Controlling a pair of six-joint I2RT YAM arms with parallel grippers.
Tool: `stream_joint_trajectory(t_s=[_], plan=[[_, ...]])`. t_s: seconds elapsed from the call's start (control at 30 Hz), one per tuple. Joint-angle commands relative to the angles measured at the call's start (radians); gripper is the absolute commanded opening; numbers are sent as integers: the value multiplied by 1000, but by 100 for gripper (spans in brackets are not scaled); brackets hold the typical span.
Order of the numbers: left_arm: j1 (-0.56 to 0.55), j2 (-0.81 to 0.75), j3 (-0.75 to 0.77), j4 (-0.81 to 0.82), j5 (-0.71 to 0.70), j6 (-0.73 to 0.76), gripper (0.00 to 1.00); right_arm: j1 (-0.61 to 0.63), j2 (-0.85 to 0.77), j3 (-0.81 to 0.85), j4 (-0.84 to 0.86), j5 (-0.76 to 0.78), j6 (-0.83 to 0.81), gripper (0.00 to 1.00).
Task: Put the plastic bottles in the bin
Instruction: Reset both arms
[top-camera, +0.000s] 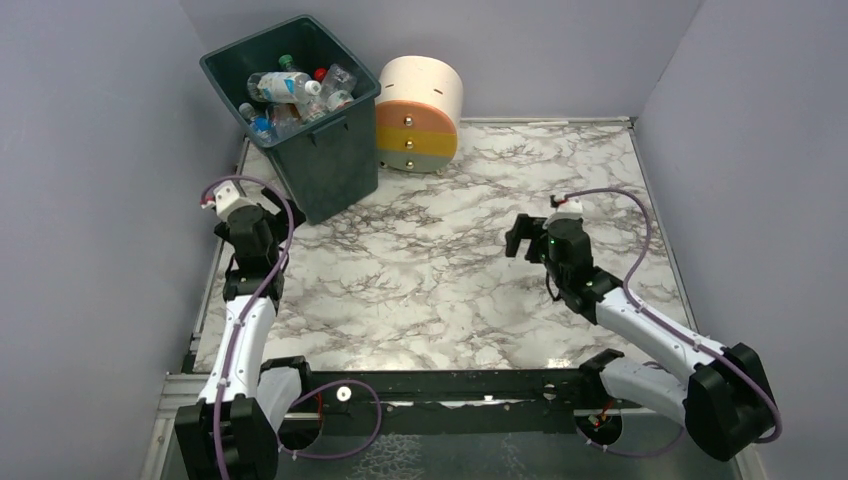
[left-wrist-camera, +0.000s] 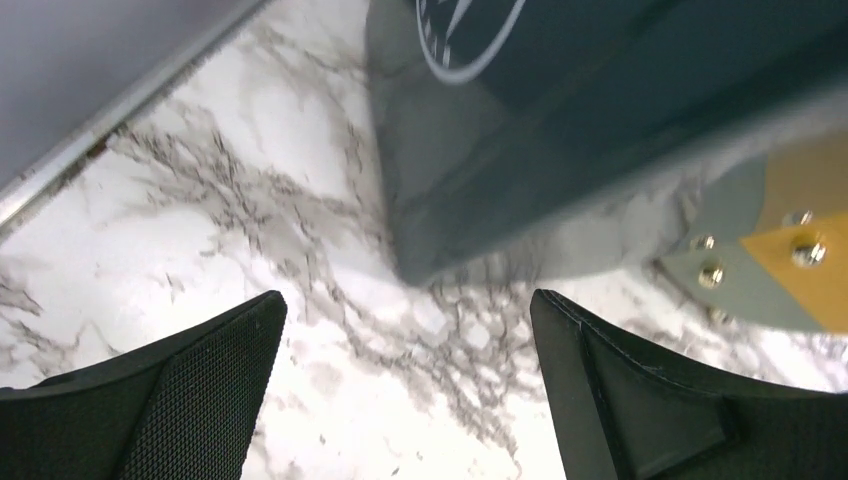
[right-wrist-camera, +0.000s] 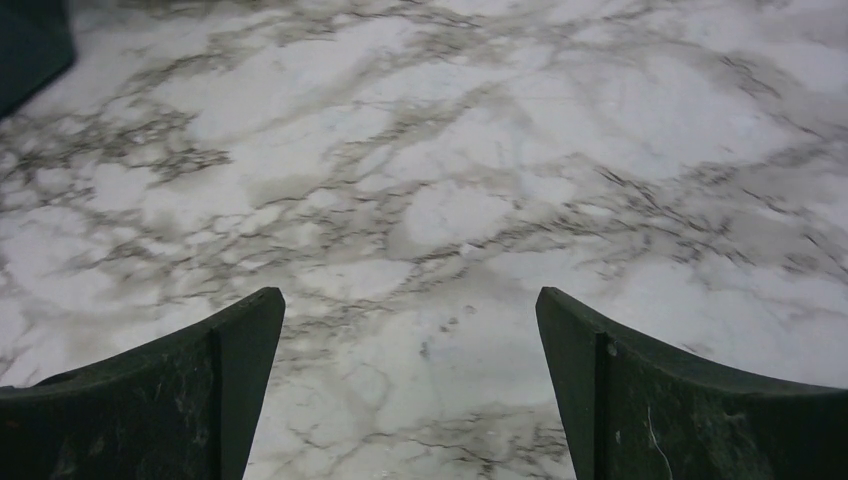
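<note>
The dark green-grey bin (top-camera: 320, 160) stands at the table's back left, filled with several plastic bottles (top-camera: 290, 88), clear ones with coloured caps. No bottle shows on the table. My left gripper (top-camera: 268, 212) is open and empty just left of the bin's base; the left wrist view shows the bin's lower corner (left-wrist-camera: 480, 190) ahead of its fingers (left-wrist-camera: 200, 390). My right gripper (top-camera: 518, 238) is open and empty over the marble table at centre right; its wrist view shows only bare marble between its fingers (right-wrist-camera: 230, 370).
A round cream, orange and yellow drawer unit (top-camera: 420, 115) stands right of the bin, touching it; it also shows in the left wrist view (left-wrist-camera: 800, 260). Grey walls close in the marble table (top-camera: 440, 290) on three sides.
</note>
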Motion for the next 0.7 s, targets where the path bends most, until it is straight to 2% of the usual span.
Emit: stream_joint_trajectory(t_s=[0.0,0.13,0.27,0.5,0.67], plan=[[-6,-72,-130,161,150,87,99,-113,-63,-124,134,22,23,99],[-6,-107,-280,345,257,180,99,-152,-59,-204,271,50,20,100],[-6,-69,-369,463,262,235,99,-154,-30,-231,363,131,-10,100],[-6,155,-402,677,328,315,99,-171,31,-248,522,269,-119,99],[-6,286,-447,851,297,354,99,-205,132,-311,713,307,-173,99]])
